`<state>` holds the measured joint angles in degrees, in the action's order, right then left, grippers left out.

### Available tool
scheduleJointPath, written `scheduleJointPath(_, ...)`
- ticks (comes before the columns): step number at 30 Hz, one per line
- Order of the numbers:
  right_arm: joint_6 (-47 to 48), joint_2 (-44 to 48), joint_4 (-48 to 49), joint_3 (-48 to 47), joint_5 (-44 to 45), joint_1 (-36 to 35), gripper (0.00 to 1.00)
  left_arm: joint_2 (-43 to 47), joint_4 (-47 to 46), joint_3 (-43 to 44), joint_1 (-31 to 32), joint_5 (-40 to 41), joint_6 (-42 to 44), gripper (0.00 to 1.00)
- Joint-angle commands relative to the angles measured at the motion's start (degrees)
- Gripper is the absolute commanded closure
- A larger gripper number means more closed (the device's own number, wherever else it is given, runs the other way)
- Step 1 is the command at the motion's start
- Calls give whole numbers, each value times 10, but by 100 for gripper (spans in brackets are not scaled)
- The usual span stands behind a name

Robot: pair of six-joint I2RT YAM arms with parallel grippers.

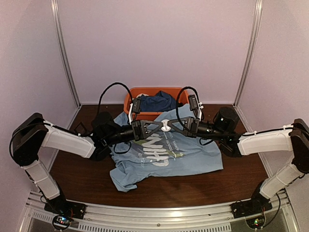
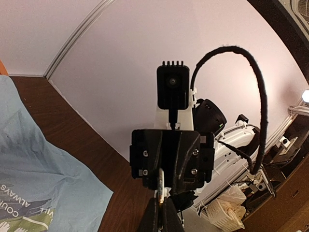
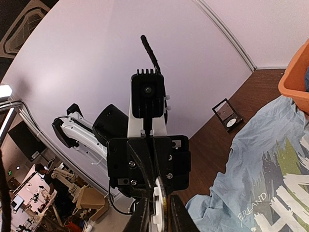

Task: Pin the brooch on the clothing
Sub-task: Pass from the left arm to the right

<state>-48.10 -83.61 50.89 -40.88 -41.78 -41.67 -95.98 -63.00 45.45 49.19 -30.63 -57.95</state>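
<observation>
The brooch [image 1: 165, 125], a small disc with a white back, hangs in the air between my two grippers above the clothing [image 1: 183, 154], a light blue T-shirt spread flat on the table. My left gripper [image 1: 161, 126] is shut on the disc's metallic edge [image 2: 161, 181], seen edge-on in the left wrist view. Opposite it, my right gripper [image 1: 171, 126] is closing around the white-and-gold disc [image 3: 158, 188], with a thin dark gap beside one finger. The shirt's printed chest [image 3: 270, 164] lies below, to the right in the right wrist view.
An orange bin [image 1: 145, 90] holding a dark blue garment [image 1: 157, 101] stands behind the shirt at the back wall. A small open black case [image 3: 227, 115] lies on the brown table left of the shirt. Cables loop above both wrists.
</observation>
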Motion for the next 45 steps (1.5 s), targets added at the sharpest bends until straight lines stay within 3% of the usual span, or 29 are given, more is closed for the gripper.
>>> scheduleJointPath(1,-11,12,29,7,-2,7,82,15,-29,-9,3,0,9,100)
scheduleJointPath(6,-8,6,25,5,-5,7,87,14,-35,-11,3,2,8,100)
scheduleJointPath(28,-4,7,26,19,-10,7,87,7,-48,-10,3,1,2,100)
scheduleJointPath(45,-9,1,31,5,1,9,78,0,-60,-11,3,-6,-4,100)
